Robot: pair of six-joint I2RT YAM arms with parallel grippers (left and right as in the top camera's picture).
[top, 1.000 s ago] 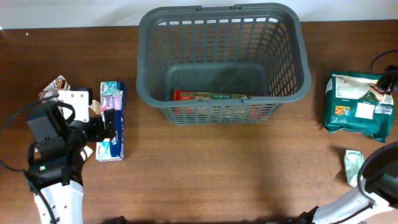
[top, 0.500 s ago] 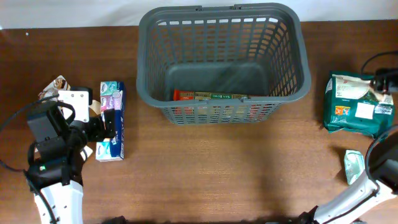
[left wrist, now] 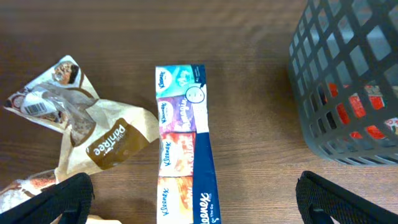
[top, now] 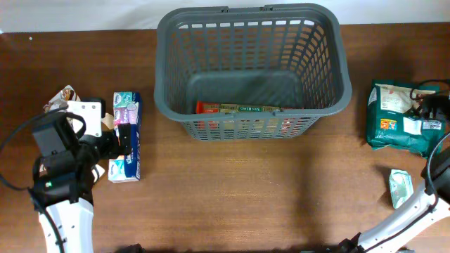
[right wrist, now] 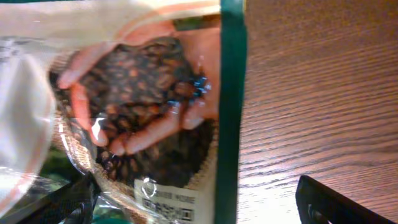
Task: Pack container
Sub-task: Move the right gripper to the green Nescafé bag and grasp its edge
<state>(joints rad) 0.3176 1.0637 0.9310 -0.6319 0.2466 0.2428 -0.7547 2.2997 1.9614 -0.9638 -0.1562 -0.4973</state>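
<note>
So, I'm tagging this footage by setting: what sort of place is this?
Likely a lab bench staged for grocery packing: wooden table, grey shopping basket, tissue multipack.

Container [top: 246,128]: large dark grey plastic basket, rounded corners, slotted lattice walls, solid base. Upright, mouth up. Far-centre of table [top: 232,197]. Flat red-green packet [top: 239,109] inside along near wall.
</note>
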